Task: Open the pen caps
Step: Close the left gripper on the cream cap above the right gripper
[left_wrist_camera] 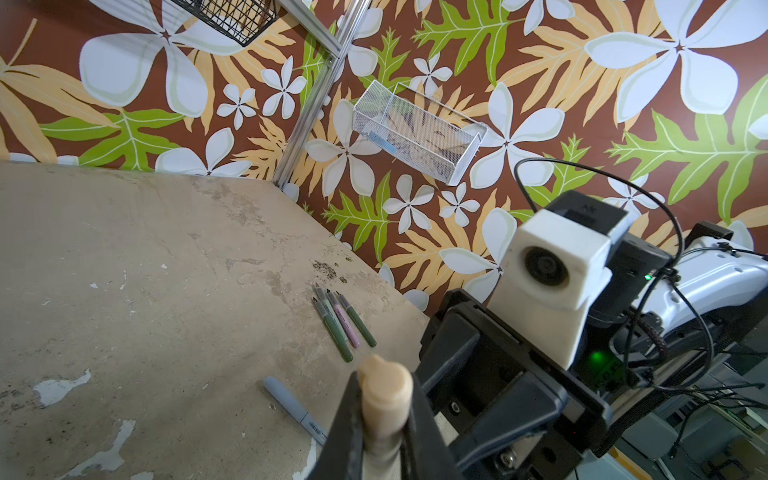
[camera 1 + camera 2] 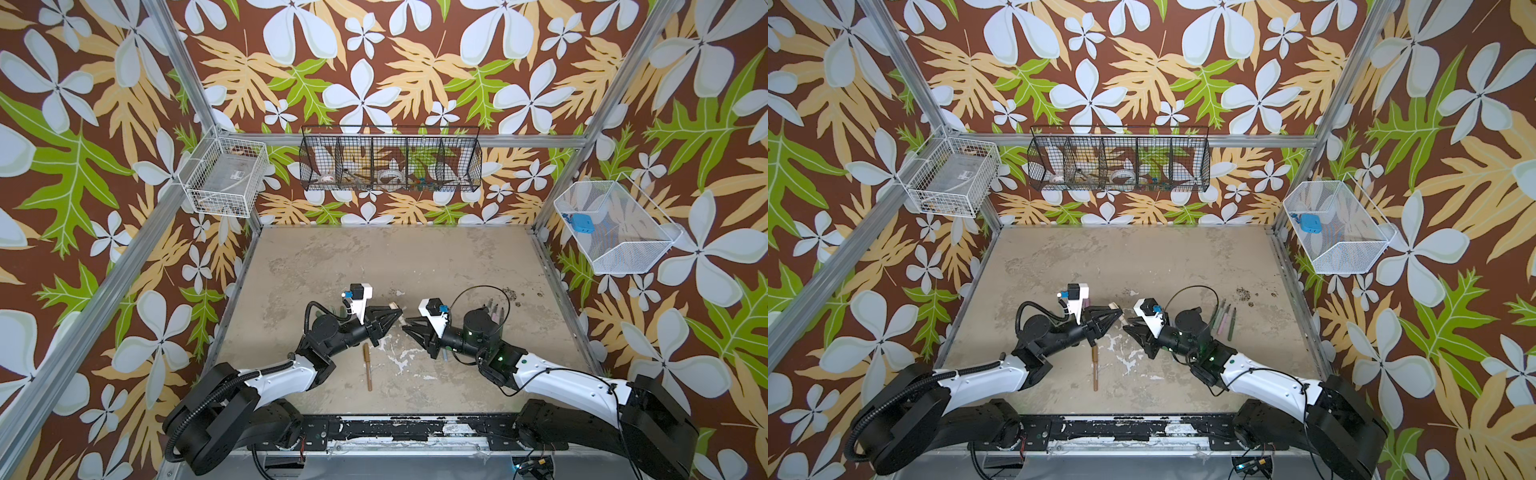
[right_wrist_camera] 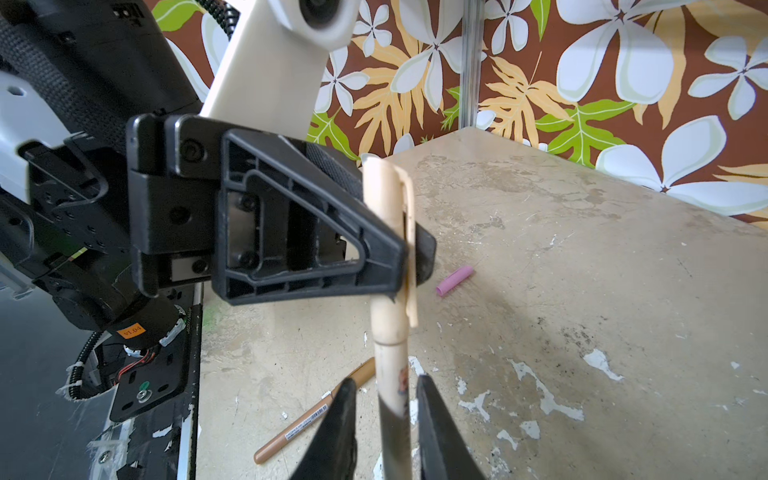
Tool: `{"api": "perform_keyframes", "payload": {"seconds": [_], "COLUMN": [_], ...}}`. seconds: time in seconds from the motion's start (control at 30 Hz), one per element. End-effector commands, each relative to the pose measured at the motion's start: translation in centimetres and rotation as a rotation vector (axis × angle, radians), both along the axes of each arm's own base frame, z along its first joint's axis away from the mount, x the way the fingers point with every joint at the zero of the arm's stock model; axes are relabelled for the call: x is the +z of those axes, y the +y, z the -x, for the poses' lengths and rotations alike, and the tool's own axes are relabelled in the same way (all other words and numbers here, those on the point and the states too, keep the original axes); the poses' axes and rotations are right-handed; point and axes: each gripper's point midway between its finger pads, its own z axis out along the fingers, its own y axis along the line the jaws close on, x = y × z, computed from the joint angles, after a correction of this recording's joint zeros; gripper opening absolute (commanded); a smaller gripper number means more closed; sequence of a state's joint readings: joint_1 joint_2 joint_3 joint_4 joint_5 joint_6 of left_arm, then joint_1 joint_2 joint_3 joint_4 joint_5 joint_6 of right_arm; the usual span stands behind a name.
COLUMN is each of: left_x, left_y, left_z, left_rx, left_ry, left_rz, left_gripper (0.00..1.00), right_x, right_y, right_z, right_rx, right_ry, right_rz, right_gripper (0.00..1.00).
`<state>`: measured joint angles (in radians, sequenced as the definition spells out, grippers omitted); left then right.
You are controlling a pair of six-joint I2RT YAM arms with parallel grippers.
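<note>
A beige pen (image 3: 390, 361) hangs above the table between my two grippers, its beige cap (image 3: 386, 199) seated on the body. My left gripper (image 1: 384, 386) is shut on that cap (image 1: 384, 395), as both top views show (image 2: 397, 315) (image 2: 1119, 313). My right gripper (image 3: 386, 386) stands open around the pen body, with a gap on each side, and faces the left one (image 2: 409, 322). A loose pink cap (image 3: 455, 280) lies on the table beyond. A capped brown pen (image 2: 367, 365) lies below the left gripper. A capped light blue pen (image 1: 291, 405) lies under the right arm.
Several uncapped pens (image 1: 343, 324) lie side by side at the right of the table (image 2: 1223, 318). A black wire basket (image 2: 390, 158) hangs on the back wall, a white wire basket (image 2: 224, 178) at the left corner and a white mesh basket (image 2: 615, 228) on the right wall.
</note>
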<state>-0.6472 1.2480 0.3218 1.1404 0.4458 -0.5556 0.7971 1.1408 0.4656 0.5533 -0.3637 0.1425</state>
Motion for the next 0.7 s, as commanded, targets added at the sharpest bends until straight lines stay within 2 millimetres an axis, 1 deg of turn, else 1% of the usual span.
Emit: {"api": "perform_keyframes", "payload": {"seconds": [0.0,0.1,0.17,0.23,0.27,0.33,0.4,0.5,0.6,0.67], "left_x": [1.4,1.7,1.8,2.0,2.0,1.9,1.7,1.5,1.2,1.3], "left_y": [-0.2,-0.2,-0.3,-0.4,-0.4,-0.5,-0.5,-0.7,-0.9,-1.0], "left_z": [1.0,1.3,1.6,1.8,1.8,1.8,1.7,1.5,1.4,1.4], "left_rx": [-0.045,-0.059,-0.078,-0.091,-0.095,-0.098,-0.094,-0.096,-0.103,-0.106], "left_ry": [-0.063,-0.075,-0.079,-0.086,-0.083,-0.082,-0.077,-0.063,-0.052,-0.049], "left_rz": [0.038,0.047,0.053,0.058,0.061,0.058,0.056,0.053,0.051,0.053], "left_gripper": [0.07,0.07,0.07,0.07,0.07,0.09,0.16,0.27,0.37,0.39], "right_x": [0.7,0.4,0.1,0.0,-0.1,-0.1,0.1,0.2,-0.1,-0.2], "right_y": [0.3,0.8,1.2,1.4,1.5,1.5,1.4,1.2,1.1,1.1], "right_z": [0.1,0.4,0.5,0.6,0.6,0.5,0.4,0.1,-0.1,-0.2], "right_rx": [0.012,0.045,0.068,0.083,0.084,0.08,0.073,0.049,0.038,0.025], "right_ry": [0.002,0.017,0.033,0.037,0.038,0.032,0.022,0.013,0.019,0.019], "right_rz": [-0.031,-0.023,-0.017,-0.014,-0.012,-0.013,-0.017,-0.016,-0.006,0.0], "right_gripper": [0.28,0.28,0.26,0.2,0.15,0.08,0.0,0.0,0.0,0.0]}}
